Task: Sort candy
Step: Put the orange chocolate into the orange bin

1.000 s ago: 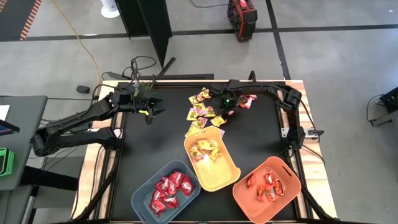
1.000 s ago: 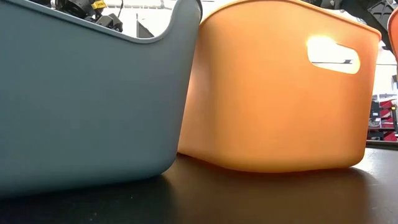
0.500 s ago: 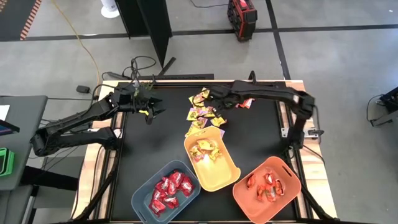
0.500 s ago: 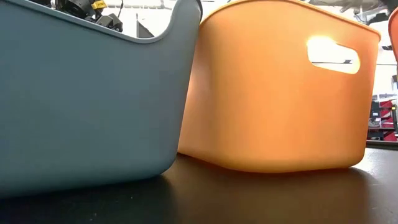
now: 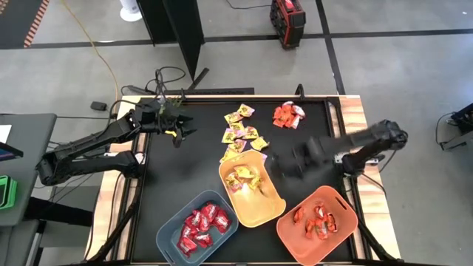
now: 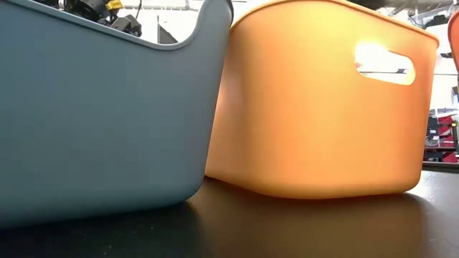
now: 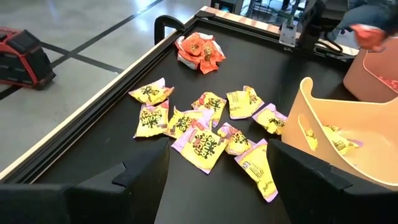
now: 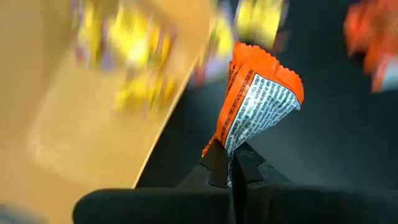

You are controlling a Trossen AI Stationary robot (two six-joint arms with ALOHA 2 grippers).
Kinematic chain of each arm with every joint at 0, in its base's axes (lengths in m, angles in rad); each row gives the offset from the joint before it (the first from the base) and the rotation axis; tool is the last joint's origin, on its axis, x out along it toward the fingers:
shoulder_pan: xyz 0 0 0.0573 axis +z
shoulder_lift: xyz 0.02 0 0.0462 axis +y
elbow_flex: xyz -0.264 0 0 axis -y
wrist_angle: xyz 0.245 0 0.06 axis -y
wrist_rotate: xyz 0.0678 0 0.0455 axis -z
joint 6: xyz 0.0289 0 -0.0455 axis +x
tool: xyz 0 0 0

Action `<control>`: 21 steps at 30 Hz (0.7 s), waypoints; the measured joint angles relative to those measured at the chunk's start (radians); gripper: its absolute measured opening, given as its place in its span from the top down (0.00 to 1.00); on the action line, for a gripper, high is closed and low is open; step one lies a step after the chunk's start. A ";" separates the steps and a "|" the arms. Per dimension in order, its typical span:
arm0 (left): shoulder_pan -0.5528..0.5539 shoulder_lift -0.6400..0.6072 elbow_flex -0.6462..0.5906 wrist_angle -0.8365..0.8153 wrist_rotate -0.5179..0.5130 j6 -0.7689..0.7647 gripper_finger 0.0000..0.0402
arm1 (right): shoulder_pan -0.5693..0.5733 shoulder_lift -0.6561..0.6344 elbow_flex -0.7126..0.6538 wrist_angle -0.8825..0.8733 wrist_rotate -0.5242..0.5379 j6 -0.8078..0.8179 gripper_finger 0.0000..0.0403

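Yellow candy with pink marks (image 5: 240, 133) lies loose on the black table, and a small heap of orange-red candy (image 5: 287, 114) lies at the far side. My left gripper (image 5: 177, 127) hovers open at the far left; in its wrist view the yellow candy (image 7: 205, 134) lies beyond its gripper (image 7: 217, 163). My right gripper (image 5: 284, 164), blurred, hangs over the table beside the yellow bin (image 5: 251, 188), shut on one orange-red candy (image 8: 255, 99). My right gripper pinches the orange-red candy by one end of its wrapper (image 8: 230, 142) between the two shut fingers (image 8: 214, 163). The rest of the candy sticks out past the fingertips. The fingers point steeply down. The candy is lifted clear of the table.
Three bins stand along the near side: a blue-grey bin (image 5: 196, 229) with deep red candy, the yellow bin with yellow candy, and an orange bin (image 5: 318, 222) with orange-red candy. The low view shows mostly the blue-grey bin's wall (image 6: 100, 122) and the yellow bin's wall (image 6: 315, 107).
My right gripper has swung fast from the loose candy at the far side toward the table's near right, rising and rolling as it went, with the orange-red candy in its fingers. The orange-red heap that the arm hid now shows.
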 joint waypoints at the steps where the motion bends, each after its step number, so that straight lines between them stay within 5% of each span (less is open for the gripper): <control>1: 0.000 0.000 0.000 0.002 0.000 0.000 0.35 | 0.062 0.001 -0.001 -0.036 -0.002 0.099 0.99; 7: 0.000 0.000 0.000 0.013 -0.001 -0.004 0.35 | 0.403 0.006 -0.001 -0.064 -0.025 0.683 0.99; 12: 0.000 0.000 0.000 0.035 -0.016 -0.031 0.35 | 0.574 0.068 0.001 -0.080 -0.111 1.048 0.99; 16: 0.000 0.000 0.000 0.050 -0.019 -0.042 0.35 | 0.607 0.135 0.000 -0.083 -0.240 1.106 0.98; 21: 0.000 0.000 0.000 0.091 -0.026 -0.068 0.35 | 0.589 0.193 0.000 -0.083 -0.244 1.104 0.90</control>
